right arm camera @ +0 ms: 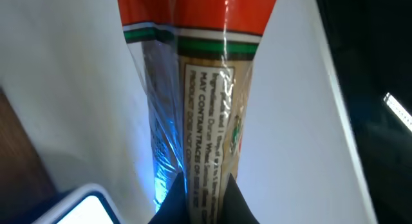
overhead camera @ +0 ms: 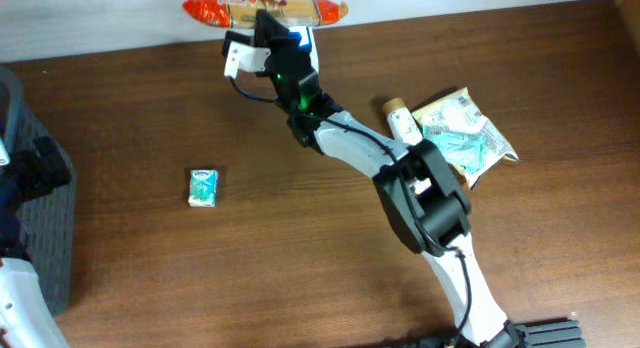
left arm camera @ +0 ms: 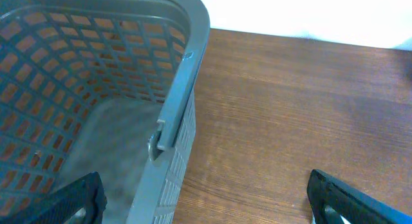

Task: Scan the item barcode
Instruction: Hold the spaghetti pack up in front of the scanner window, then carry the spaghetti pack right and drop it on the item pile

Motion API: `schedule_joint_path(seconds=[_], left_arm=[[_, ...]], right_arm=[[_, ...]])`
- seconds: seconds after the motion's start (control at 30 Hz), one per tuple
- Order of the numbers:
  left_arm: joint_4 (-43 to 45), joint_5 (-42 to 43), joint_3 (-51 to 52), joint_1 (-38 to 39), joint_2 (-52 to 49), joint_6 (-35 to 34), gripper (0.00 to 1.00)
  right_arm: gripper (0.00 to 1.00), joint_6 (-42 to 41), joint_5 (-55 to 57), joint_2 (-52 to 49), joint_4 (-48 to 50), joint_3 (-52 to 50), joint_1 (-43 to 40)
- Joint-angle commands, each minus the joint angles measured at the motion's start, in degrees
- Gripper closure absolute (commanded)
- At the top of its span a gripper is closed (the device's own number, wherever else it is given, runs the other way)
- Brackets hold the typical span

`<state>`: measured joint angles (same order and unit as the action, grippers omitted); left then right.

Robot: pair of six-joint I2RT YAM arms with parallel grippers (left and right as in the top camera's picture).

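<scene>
Long orange-and-clear wrapped packet [overhead camera: 265, 8] lies along the wooden counter's [overhead camera: 120, 118] far edge. My right claw [right arm camera: 199, 197] holds it between its tips. Left claw [left arm camera: 206, 208] is spread wide, well apart.

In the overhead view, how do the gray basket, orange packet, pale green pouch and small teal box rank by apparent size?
1. gray basket, though partly out of frame.
2 and 3. orange packet and pale green pouch: too alike to rank.
4. small teal box.
</scene>
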<state>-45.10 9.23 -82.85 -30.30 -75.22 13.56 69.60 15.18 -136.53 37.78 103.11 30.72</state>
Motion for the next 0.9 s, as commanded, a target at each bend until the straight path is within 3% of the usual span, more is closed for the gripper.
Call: schedule_joint_path(seconds=[0.0, 0.4, 0.57, 0.67, 0.87], left_arm=[[-0.07, 0.17, -0.68, -0.24, 0.33, 0.70, 0.01], [-0.07, 0.17, -0.68, -0.24, 0.33, 0.68, 0.01], [-0.04, 0.17, -0.68, -0.24, 0.33, 0.70, 0.01], [-0.07, 0.17, -0.68, -0.24, 0.33, 0.68, 0.01], [-0.07, 0.17, -0.68, -0.24, 0.33, 0.68, 0.01]], right_arm=[[0.96, 2.93, -4.37, 0.28, 3.65, 2.34, -0.42], [0.96, 4.13, -4.00, -0.46, 3.65, 2.34, -0.28], [0.96, 3.87, -0.31, 3.98, 2.51, 2.34, 0.35], [0.96, 1.11, 1.46, 11.45, -10.69, 2.34, 0.35], [0.96, -25.51, 3.15, 28.52, -38.03, 2.34, 0.33]])
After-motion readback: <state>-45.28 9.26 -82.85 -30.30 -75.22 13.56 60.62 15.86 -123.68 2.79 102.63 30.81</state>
